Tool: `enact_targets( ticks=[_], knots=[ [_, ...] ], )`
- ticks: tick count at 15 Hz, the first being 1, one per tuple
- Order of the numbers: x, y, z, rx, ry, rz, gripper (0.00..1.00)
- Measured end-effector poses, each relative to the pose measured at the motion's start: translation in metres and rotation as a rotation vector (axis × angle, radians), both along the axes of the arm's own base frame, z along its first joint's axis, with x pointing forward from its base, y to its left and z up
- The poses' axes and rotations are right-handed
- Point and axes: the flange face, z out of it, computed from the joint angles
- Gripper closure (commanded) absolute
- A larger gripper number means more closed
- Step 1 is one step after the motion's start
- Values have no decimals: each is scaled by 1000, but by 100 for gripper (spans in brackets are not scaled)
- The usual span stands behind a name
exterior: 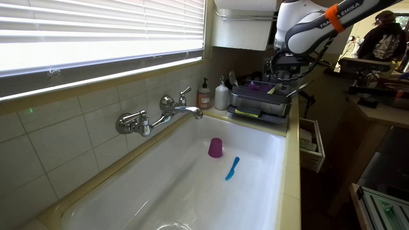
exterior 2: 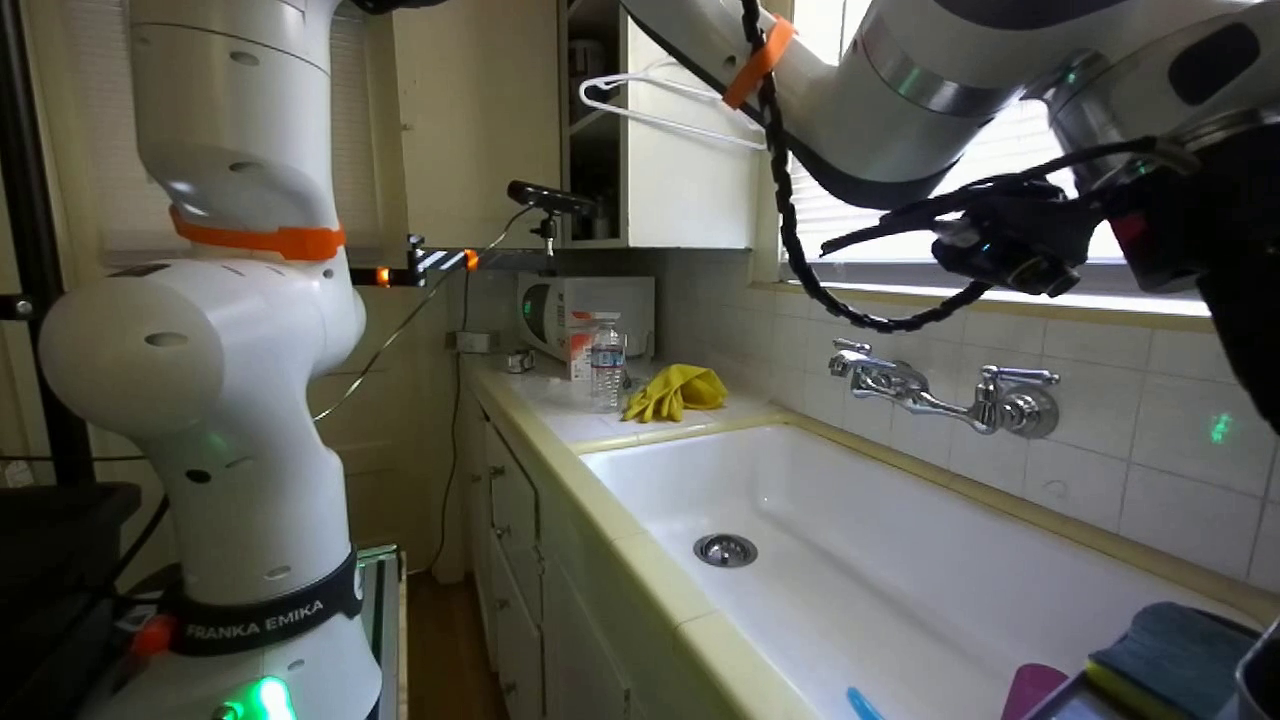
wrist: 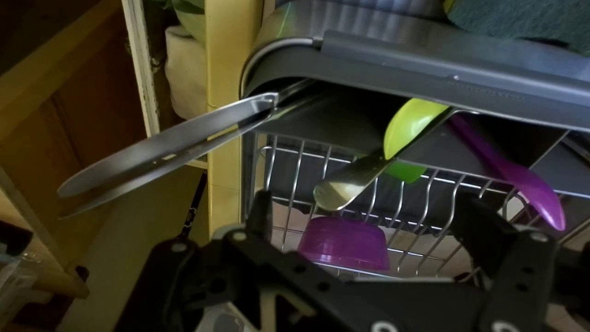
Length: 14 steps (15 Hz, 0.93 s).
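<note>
Gripper (wrist: 364,214) spread wide, empty, over the dish rack (exterior: 255,94) — a careless dip could knock that jutting purple spoon (wrist: 530,185) loose!

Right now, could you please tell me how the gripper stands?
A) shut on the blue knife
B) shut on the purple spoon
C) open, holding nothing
C: in the wrist view, the gripper by the dish rack has its fingers wide apart, with nothing clamped between them.
</note>
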Motion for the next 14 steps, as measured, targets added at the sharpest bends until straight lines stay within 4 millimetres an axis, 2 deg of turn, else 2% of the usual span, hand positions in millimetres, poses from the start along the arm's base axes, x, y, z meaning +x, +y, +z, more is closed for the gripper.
enact_targets(
  ticks=[9,14],
  knots=[
    [-19,-37,8,9,64,323,0],
    [-28,-56,3,57,91,478,0]
  ],
)
